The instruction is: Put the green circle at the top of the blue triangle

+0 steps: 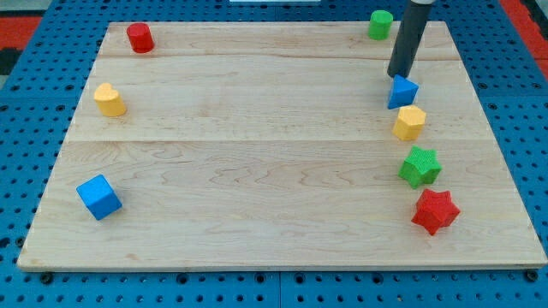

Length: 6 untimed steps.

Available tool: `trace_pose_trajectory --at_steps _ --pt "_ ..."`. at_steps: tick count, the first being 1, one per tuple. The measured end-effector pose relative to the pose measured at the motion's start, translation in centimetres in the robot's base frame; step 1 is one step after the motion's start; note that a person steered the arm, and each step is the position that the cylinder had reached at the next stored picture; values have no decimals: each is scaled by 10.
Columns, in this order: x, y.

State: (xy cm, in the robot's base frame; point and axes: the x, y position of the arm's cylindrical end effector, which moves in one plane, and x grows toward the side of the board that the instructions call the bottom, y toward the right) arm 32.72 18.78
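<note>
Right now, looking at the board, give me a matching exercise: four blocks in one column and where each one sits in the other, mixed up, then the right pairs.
Blocks:
1. green circle
2. blue triangle
3. red star
4. blue cube

Places:
A. the view's lower left
B. just below my tip
C. the view's top, left of the rod
D. lowest in the right-hand line, below the green star

Pairs: 1-C, 2-B, 3-D, 4-A
</note>
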Motion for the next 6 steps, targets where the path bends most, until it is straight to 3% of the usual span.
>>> trace_pose_trajectory --at_steps 2,4,5,6 --pt "15 -12" --pt "-62 94" --pt "-136 108" --pt "-136 108"
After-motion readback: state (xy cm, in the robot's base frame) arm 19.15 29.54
